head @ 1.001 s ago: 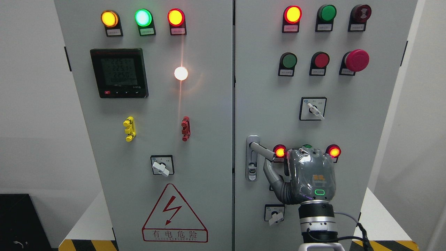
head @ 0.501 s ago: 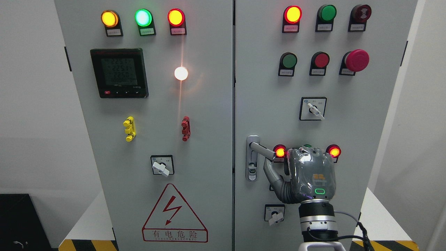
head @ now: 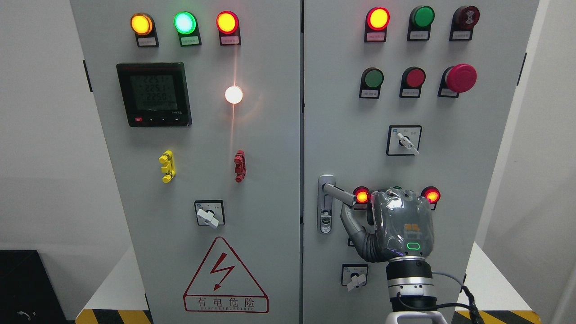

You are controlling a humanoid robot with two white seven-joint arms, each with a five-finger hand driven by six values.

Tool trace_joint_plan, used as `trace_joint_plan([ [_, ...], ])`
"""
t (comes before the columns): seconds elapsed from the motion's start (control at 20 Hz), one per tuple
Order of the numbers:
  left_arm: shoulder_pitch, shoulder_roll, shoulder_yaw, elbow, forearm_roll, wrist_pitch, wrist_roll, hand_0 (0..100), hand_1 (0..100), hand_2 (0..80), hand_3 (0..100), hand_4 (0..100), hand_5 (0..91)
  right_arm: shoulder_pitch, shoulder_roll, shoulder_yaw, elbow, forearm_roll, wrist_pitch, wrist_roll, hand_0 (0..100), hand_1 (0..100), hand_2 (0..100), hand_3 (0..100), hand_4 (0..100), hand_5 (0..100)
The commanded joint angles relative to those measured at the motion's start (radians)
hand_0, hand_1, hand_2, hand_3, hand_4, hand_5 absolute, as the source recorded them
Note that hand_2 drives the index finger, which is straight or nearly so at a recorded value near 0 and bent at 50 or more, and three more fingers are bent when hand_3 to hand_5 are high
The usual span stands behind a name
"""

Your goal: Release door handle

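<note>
grey door handle [head: 338, 193] on the right cabinet door [head: 472, 148] has the right hand's thumb at its free end; its long axis slopes down-right from the pivot, left of the palm.

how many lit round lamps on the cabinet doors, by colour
red lit round lamps: 4
amber lit round lamp: 1
green lit round lamp: 1
white lit round lamp: 1
total: 7
Not counted: the mostly hidden green lamp behind the right hand; its state cannot be told.
</note>
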Motion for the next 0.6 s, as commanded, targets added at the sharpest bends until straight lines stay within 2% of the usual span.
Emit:
trace_joint_plan([
  [0.0, 0.018, 0.0, 0.0, 0.0, 0.0, 0.0, -0.001, 12, 56, 0.0, 0, 0, 0.0, 0.0, -0.001, 0.0, -0.002, 0.0, 0.0, 0.0, 52, 20, 92, 100, 93, 92],
  [0.55, 0.018, 0.0, 0.0, 0.0, 0.0, 0.0, -0.001, 12, 56, 0.0, 0, 0, 0.0, 0.0, -0.001, -0.005, -0.002, -0.003, -0.002, -0.005, 52, 19, 92, 100, 93, 91],
])
